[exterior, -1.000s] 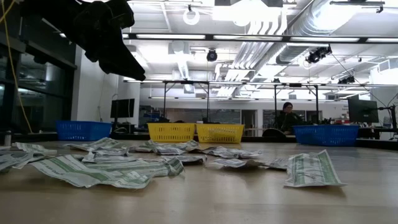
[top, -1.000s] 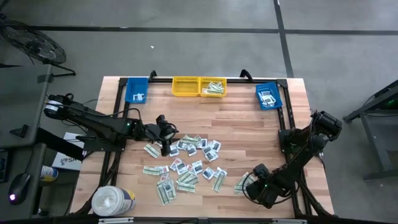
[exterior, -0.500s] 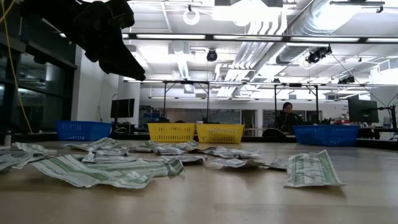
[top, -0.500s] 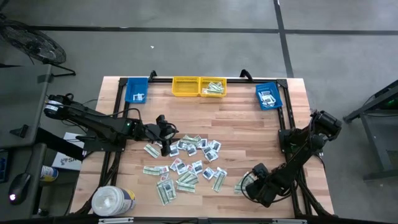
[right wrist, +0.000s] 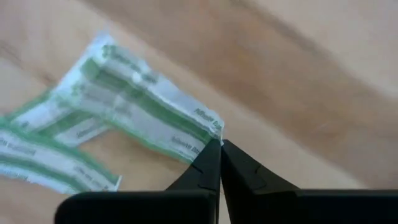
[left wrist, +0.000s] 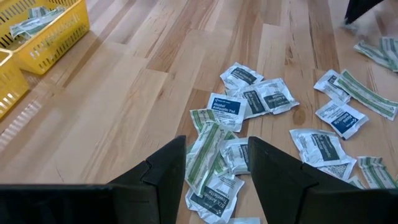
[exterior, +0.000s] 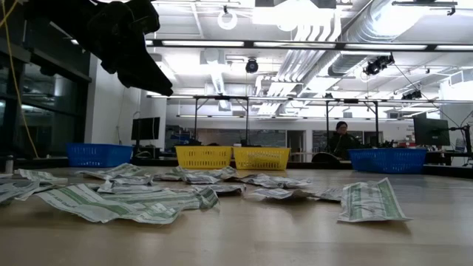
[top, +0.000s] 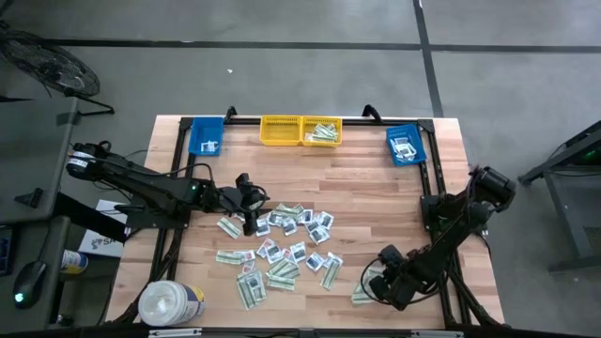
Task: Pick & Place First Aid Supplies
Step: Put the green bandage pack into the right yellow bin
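High view: wooden desk. First aid supplies, small flat packets, lie scattered over the desk's middle and near part. Left gripper sits at the pile's left edge; right gripper is low at the near right, at a green-striped strip packet lying apart from the pile. Far edge: two blue bins at the corners, two yellow bins between them, all but the left yellow one holding packets. White round tub at the near left corner.

Low view: packets strewn across the foreground; one arm hangs dark at upper left; a person sits far behind.

Left wrist view: fingers parted, nothing between, above white and green packets; yellow bin nearby.

Right wrist view: fingertips pressed together at the corner of the green-striped packet; whether paper is pinched cannot be told.
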